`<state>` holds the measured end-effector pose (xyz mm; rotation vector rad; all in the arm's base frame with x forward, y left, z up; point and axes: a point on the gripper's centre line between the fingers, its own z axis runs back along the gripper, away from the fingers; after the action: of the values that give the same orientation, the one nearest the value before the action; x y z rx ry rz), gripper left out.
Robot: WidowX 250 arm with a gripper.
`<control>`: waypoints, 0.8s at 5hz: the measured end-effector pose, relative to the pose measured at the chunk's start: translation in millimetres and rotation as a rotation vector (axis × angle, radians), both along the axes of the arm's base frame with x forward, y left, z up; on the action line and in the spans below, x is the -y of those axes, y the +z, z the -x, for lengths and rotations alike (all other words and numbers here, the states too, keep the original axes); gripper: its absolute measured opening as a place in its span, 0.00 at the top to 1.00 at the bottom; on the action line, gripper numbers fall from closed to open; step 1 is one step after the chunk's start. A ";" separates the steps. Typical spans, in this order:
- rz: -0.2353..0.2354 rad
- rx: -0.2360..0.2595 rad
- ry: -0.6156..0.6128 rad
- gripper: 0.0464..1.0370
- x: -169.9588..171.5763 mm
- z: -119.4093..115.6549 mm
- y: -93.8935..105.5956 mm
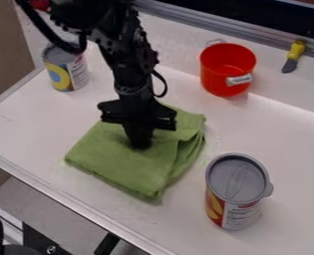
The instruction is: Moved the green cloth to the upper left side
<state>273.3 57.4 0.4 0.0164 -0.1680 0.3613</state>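
The gripper (140, 141) points down over the middle of the green cloth (122, 162), its tip at the cloth's surface. Folded into a rough square, the cloth lies on the white counter left of centre, with loose folds along its right side. The gripper and arm hide part of its upper middle.
A grey-topped can (240, 191) stands to the cloth's lower right, and another can (67, 69) at the upper left beside the arm. A red pot (227, 69) and a yellow-handled knife (293, 56) are at the upper right. The counter's front edge (76, 205) runs diagonally at lower left.
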 end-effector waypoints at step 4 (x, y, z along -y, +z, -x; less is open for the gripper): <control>-0.069 0.130 0.333 0.99 -53.6 -68.1 1.3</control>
<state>341.4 110.9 1.8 0.0895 -0.3079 0.6894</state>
